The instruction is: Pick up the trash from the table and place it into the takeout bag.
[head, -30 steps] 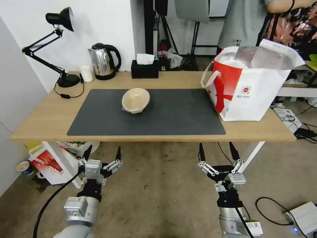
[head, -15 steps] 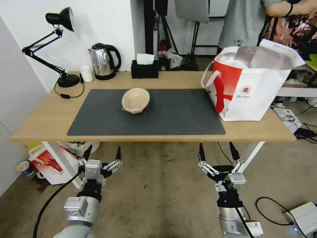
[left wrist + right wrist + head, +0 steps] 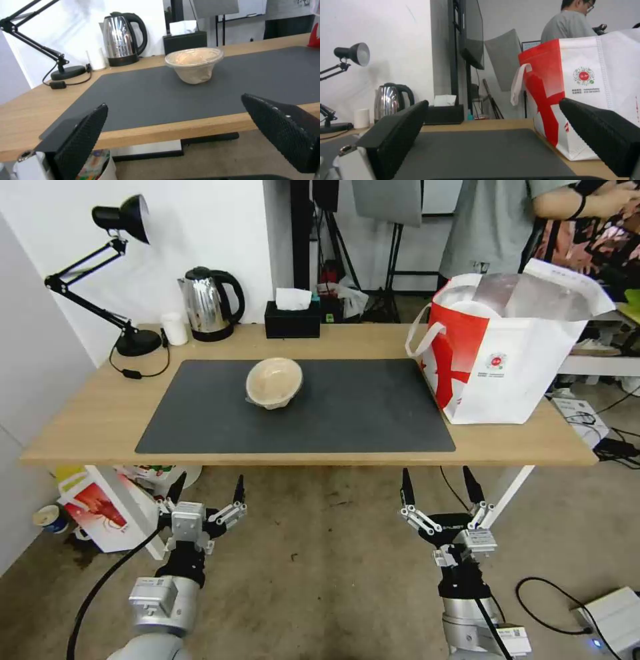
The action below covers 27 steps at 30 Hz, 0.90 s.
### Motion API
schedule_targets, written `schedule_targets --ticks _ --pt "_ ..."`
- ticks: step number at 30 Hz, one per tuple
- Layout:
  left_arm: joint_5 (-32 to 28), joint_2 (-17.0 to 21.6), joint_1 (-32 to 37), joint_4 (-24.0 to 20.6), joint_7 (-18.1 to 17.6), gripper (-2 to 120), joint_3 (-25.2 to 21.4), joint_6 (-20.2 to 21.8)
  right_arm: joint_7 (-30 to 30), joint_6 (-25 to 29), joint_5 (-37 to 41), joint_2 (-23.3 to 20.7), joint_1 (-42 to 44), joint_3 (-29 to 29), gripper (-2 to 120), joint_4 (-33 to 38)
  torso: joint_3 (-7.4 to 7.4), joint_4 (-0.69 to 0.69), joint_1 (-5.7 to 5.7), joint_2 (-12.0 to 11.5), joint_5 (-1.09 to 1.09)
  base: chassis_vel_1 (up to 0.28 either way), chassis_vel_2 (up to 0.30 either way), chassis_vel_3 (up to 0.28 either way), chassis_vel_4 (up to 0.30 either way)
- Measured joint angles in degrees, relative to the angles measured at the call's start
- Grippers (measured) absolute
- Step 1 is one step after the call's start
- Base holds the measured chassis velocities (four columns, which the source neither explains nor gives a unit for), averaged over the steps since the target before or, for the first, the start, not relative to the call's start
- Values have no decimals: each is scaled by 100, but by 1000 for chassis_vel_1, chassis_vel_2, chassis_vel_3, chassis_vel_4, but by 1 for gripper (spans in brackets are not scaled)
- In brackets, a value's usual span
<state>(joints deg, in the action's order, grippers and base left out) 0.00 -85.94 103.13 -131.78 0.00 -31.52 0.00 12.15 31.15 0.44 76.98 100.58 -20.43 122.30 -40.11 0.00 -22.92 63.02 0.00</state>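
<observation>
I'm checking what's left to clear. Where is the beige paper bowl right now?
In the head view the beige paper bowl sits on the dark mat, left of centre, in front of the kettle and tissue box, far left of the takeout bag.

Beige paper bowl (image 3: 274, 382) on mat; takeout bag (image 3: 503, 360) at table's (image 3: 93, 413) right end; both tools open below front edge.

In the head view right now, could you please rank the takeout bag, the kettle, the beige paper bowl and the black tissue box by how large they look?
1. Takeout bag, clearly largest.
2. Kettle.
3. Beige paper bowl, close to the kettle in apparent size; it also sits nearer the camera, so this order is unsure.
4. Black tissue box, smallest.
</observation>
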Motion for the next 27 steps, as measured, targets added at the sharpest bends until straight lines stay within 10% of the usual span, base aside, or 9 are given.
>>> schedule_targets --ticks 27 --pt "-130 -22 -107 290 206 100 -103 -204 0 0 1 0 0 0 100 0 0 0 0 0 -1 0 0 0 0"
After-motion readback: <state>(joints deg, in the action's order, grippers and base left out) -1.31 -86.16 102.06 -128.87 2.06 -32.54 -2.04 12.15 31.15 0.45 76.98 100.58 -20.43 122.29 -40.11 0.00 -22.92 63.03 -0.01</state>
